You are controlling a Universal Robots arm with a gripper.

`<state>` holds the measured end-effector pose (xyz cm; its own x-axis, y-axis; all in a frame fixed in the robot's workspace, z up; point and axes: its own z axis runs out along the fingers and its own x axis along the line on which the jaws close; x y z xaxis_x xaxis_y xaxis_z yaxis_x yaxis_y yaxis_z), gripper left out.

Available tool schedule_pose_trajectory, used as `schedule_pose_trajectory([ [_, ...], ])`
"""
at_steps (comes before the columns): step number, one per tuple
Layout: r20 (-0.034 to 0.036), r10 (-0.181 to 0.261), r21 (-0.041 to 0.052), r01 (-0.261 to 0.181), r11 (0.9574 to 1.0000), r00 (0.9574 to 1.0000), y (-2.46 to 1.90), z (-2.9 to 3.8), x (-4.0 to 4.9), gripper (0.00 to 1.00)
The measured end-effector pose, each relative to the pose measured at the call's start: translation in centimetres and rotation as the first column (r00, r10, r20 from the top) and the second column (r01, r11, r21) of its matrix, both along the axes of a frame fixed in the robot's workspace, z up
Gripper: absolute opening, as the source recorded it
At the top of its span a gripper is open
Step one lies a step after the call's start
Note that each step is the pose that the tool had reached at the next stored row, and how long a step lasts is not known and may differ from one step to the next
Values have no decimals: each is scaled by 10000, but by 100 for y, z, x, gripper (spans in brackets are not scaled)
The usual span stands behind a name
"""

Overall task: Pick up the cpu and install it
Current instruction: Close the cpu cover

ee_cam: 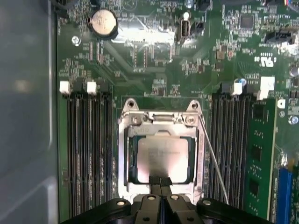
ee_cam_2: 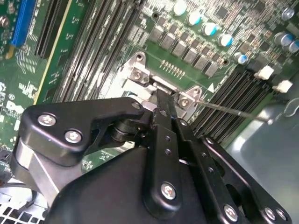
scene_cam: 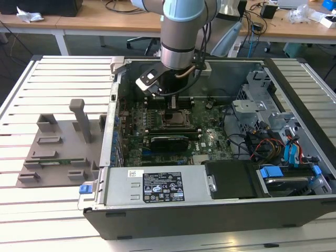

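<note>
The small, flat, square cpu (ee_cam: 162, 156) with its silvery-white metal lid lies flat in the dark, metal-framed square socket (ee_cam: 122, 154), its edges parallel to the frame. The socket sits near the middle of the green motherboard (ee_cam: 154, 74), between two banks of long black memory slots (ee_cam: 88, 154). A thin wire lever (ee_cam: 212, 154) stands angled away from one side of the frame, and it also shows in the second wrist view (ee_cam_2: 229, 111).

The black claw (ee_cam: 161, 180) hangs over the edge of the socket. In the first wrist view its two fingertips are pressed together along a centre line with nothing seen between them, and the tips overlap the near edge of the cpu's lid. Whether they touch it cannot be told. In the second wrist view the claw (ee_cam_2: 164, 100) reaches down to the silver frame (ee_cam_2: 140, 74).

In the exterior view the grey robot arm (scene_cam: 181, 31) reaches down into the open dark computer case (scene_cam: 210, 215). The case lies on the white slatted worktop (scene_cam: 31, 210). A grey plastic slotted fixture plate (scene_cam: 58, 152) lies beside the case, toward the worktop's edge on the exterior view's left.
</note>
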<state>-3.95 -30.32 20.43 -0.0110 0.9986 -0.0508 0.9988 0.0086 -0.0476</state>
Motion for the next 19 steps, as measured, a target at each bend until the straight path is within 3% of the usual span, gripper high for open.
schedule_pose_trajectory([
  [3, -2, -1, 5, 1, 10000, 10000, 2, 25, 28, 11],
  [5, -9, -2, 1, 2, 10000, 10000, 1, 102, 34, 11],
  [7, -17, -1, 2, 1, 10000, 10000, 1, 133, 42, 11],
  [13, -216, -1, 2, 1, 10000, 9998, 1, 150, 183, 11],
  [17, -257, -1, 2, 1, 10000, 9997, 1, 186, 222, 11],
  [19, -258, -2, 1, 2, 10000, 9997, 0, 240, 223, 11],
])
